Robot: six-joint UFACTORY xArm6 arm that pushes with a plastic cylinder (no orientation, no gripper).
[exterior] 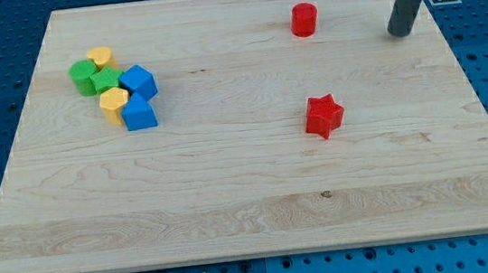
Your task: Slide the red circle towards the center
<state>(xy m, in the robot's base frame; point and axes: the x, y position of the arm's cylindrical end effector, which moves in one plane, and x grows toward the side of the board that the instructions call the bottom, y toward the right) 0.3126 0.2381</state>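
Observation:
The red circle [303, 19] is a small red cylinder near the view's top, right of the middle of the wooden board [252, 217]. My tip [399, 33] is the lower end of a dark rod coming in from the view's top right. It rests on the board well to the right of the red circle and slightly lower in the view, with a clear gap between them. A red star [324, 116] lies below the red circle, toward the board's middle right.
A tight cluster sits at the view's upper left: a yellow block [100, 57], a green block [84, 76], a green star-like block [106, 80], a yellow block [114, 102], a blue block [138, 81] and a blue block [139, 114]. Blue pegboard surrounds the board.

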